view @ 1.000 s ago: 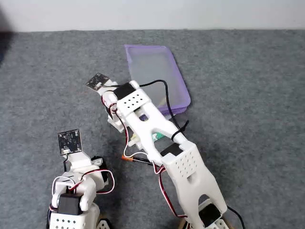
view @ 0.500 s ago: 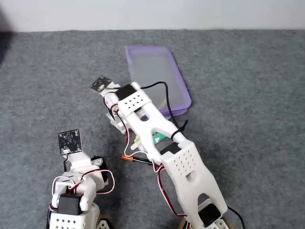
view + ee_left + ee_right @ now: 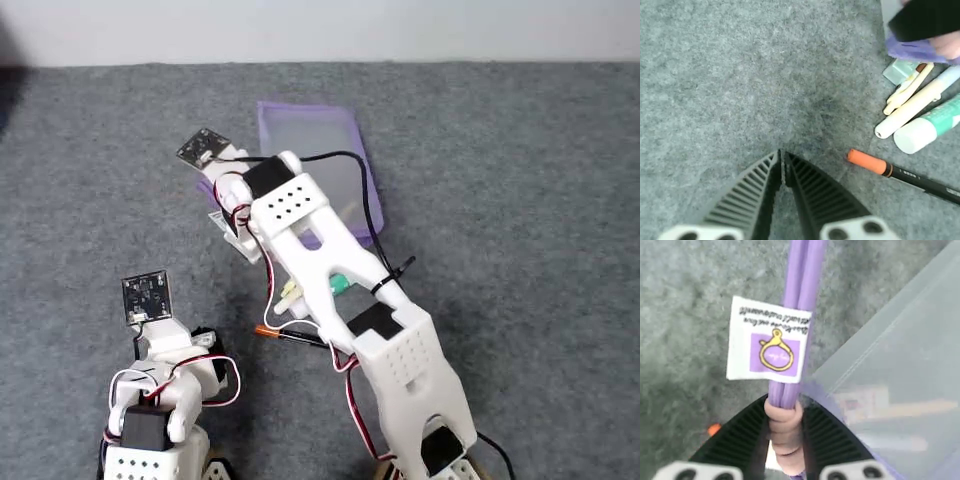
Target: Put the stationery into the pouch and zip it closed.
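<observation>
— Our right gripper (image 3: pixel 783 407) is clamped on the pouch (image 3: pixel 890 365). Its two dark fingers (image 3: pixel 737 432) squeeze a pinkish sleeve (image 3: pixel 783 427) at the end of the pouch's doubled purple cord (image 3: pixel 802 280).

— And where do we find the body of the pouch from there?

— Just beside the fingertips and running on beyond them, to one side of the cord. It is translucent with a purple edge, and its near corner comes close to the grip. A white tag (image 3: pixel 771 342) with a purple square sits on the cord just past the fingertips. We cannot tell whether the zip is open.

— What about our left gripper (image 3: pixel 782 160)?

— Its fingers are pressed together with nothing between them, and it hangs over bare grey mat (image 3: pixel 715 65).

— So the stationery lies apart from it?

— Yes. Nearest to it is a black pen (image 3: pixel 920 180) with an orange cap, off to one side of the tips. Farther out we see a green-and-white glue stick (image 3: pixel 932 127), a cream marker (image 3: pixel 912 105) just beside it, a slimmer cream pen (image 3: pixel 910 85) and a mint eraser (image 3: pixel 897 70). All of them lie on the mat, outside the pouch.

— How do they sit relative to the right gripper?

— In the high view they lie partly under our right arm (image 3: pixel 300 215), behind its gripper, between it and the arm's base. The pouch stretches away ahead of that gripper.
</observation>
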